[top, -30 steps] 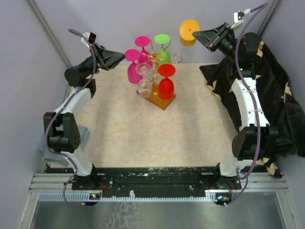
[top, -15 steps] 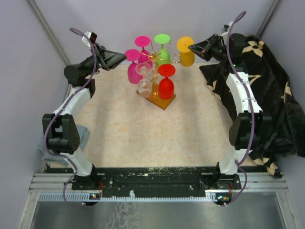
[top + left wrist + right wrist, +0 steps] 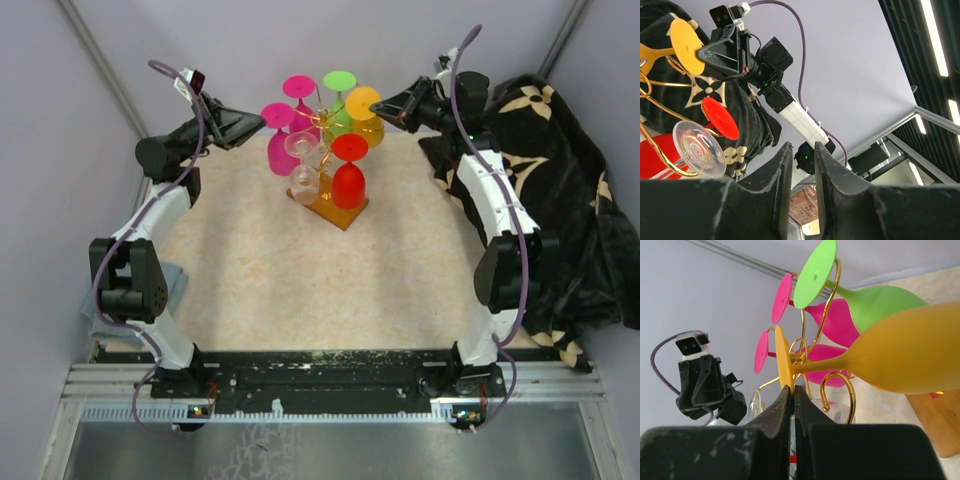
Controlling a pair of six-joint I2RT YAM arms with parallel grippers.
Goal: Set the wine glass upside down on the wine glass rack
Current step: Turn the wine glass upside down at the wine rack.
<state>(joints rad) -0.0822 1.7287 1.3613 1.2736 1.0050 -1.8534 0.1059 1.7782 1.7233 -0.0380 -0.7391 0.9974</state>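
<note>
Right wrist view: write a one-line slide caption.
Right gripper pinches the yellow wine glass by its foot beside the gold wine glass rack.

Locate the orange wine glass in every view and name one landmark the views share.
Top external: orange wine glass sits top centre, at the rack's back right.
Left wrist: upper left corner, its round foot facing the camera.
Right wrist: bowl fills the right side, foot at centre.
Shared landmark: the gold wine glass rack.
</note>
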